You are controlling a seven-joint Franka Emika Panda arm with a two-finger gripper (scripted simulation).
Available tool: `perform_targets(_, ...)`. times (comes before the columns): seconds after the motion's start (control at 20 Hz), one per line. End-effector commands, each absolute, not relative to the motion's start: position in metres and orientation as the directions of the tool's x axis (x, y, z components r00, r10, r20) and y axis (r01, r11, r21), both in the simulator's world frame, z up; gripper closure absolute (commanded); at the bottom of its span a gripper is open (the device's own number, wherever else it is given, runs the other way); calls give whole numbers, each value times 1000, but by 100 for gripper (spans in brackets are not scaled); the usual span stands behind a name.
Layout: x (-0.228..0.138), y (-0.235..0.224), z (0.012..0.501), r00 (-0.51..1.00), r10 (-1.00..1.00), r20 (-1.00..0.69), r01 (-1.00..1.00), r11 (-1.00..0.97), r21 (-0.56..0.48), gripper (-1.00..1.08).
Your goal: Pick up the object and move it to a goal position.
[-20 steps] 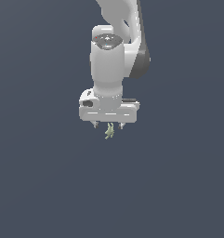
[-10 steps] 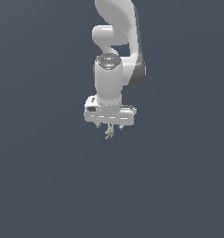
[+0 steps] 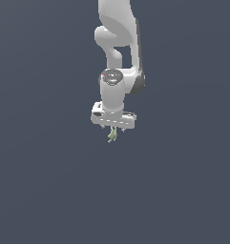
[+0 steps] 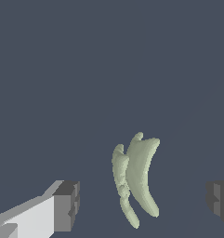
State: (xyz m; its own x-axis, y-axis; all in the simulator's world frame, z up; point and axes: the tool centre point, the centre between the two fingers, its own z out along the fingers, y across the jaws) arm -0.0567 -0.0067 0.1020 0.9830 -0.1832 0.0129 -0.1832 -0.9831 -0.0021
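Since the earlier frame our gripper [image 3: 113, 129] shifted downward in frame; jaws spread wide, not touching the object [image 3: 111, 136] between them.

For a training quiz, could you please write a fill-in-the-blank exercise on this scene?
The arm is ___ in colour. The object sits ___ the fingers. The tool stands ___, touching the object on neither side. Missing: white; between; open.
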Motion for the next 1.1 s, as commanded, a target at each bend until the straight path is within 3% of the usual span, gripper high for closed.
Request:
perform_targets(0.0, -64, -7, 94, 981, -193, 5, -193, -981, -1, -92)
perform_targets(1.05, -69, -6, 41, 980, -198, 0, -198, -980, 0, -92)
